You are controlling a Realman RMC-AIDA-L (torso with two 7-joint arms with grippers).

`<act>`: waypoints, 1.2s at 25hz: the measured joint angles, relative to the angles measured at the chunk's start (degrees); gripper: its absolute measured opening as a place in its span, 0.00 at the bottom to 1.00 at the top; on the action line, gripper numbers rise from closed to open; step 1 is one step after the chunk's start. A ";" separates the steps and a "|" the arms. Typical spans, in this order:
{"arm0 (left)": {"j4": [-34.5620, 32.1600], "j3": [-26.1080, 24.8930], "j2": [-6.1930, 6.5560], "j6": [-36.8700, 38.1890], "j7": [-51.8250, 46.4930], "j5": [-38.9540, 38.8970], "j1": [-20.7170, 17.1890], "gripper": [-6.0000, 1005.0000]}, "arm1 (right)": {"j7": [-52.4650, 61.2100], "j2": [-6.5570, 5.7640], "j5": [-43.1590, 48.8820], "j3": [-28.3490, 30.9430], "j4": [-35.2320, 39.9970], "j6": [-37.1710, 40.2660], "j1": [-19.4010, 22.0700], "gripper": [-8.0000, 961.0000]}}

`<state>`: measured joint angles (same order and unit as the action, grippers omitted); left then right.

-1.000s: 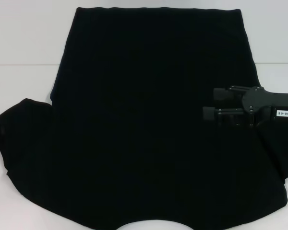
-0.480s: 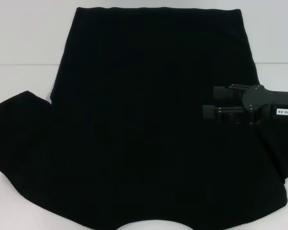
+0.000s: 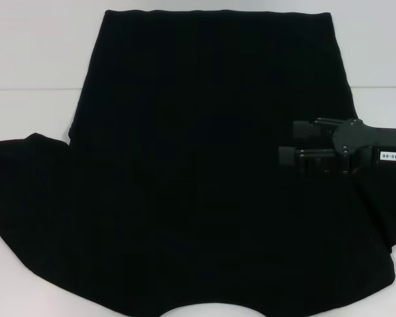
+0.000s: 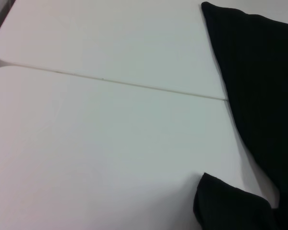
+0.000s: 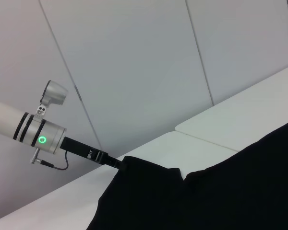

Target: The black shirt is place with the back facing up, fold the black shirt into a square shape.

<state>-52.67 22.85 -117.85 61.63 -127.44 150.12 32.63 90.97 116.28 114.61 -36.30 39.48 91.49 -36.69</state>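
The black shirt [image 3: 204, 165] lies spread across the white table [image 3: 33, 66], with its curved neckline at the near edge. Its left sleeve [image 3: 13, 165] reaches the head view's left border. The right wrist view shows my left gripper [image 5: 119, 164] at the end of its silver arm, shut on that sleeve's raised corner [image 5: 134, 167]. The sleeve tip [image 4: 230, 206] also shows in the left wrist view. My right gripper [image 3: 294, 141] hovers over the shirt's right side, pointing inward. Its two fingers [image 3: 289, 156] stand apart and hold nothing that I can see.
A seam [image 3: 33, 88] crosses the white table behind the left sleeve. Bare tabletop [image 4: 110, 143] stretches to the left of the shirt. A pale panelled wall [image 5: 134, 72] stands beyond the table's left side.
The left sleeve has been drawn outward to the head view's left border, and the bit of left gripper seen there earlier has left the frame. The right gripper has not moved.
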 joint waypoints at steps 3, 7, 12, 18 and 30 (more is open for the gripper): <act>-0.21 0.11 0.00 0.13 0.00 -0.03 0.00 0.10 | 0.00 0.00 0.00 0.00 -0.04 -0.03 0.05 0.96; -0.99 -0.04 -0.01 2.88 0.06 -0.63 0.14 0.11 | 0.00 -0.01 0.00 0.00 -0.06 -0.05 0.13 0.96; -3.56 0.32 -0.14 11.97 1.91 -5.26 0.38 0.12 | 0.00 -0.02 0.00 0.00 -0.08 -0.22 0.25 0.96; -4.80 2.67 -1.23 20.49 5.27 -14.10 0.74 0.13 | -0.12 -0.01 -0.01 0.35 -0.11 -0.23 0.44 0.96; 2.84 8.72 -3.96 21.56 8.94 -21.55 2.90 0.14 | 0.03 -0.29 0.00 1.11 -0.11 -0.55 0.63 0.96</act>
<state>-49.83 31.58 -121.81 83.18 -118.50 128.57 35.53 91.00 115.98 114.61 -35.19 39.37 90.95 -36.06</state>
